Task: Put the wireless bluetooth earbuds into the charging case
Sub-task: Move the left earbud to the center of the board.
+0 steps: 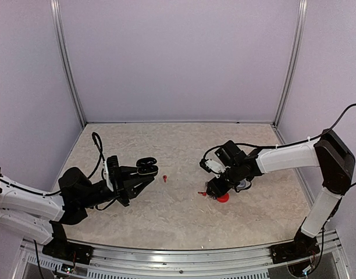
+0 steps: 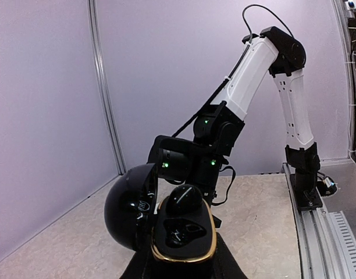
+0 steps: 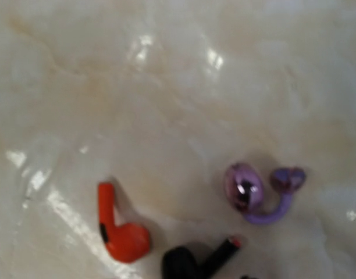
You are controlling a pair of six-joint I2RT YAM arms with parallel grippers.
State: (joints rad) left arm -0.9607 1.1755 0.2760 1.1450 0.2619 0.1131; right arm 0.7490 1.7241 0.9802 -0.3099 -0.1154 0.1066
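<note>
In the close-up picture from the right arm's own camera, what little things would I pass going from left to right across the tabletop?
small red-orange plastic earbud → glossy black earbud with a stem, cut off by the bottom edge → shiny purplish mirror-like earbud with a curved stem

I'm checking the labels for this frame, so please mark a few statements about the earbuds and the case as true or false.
1. The left gripper holds a black charging case with its lid open. True.
2. That case has a silver rim. False: the rim is gold.
3. In the right wrist view, a red earbud, a black earbud and a shiny purple earbud lie on the table. True.
4. The red earbud there touches the purple one. False: they lie apart.
5. No earbud lies near the held case. False: a lone red earbud lies on the table close to it.
</note>
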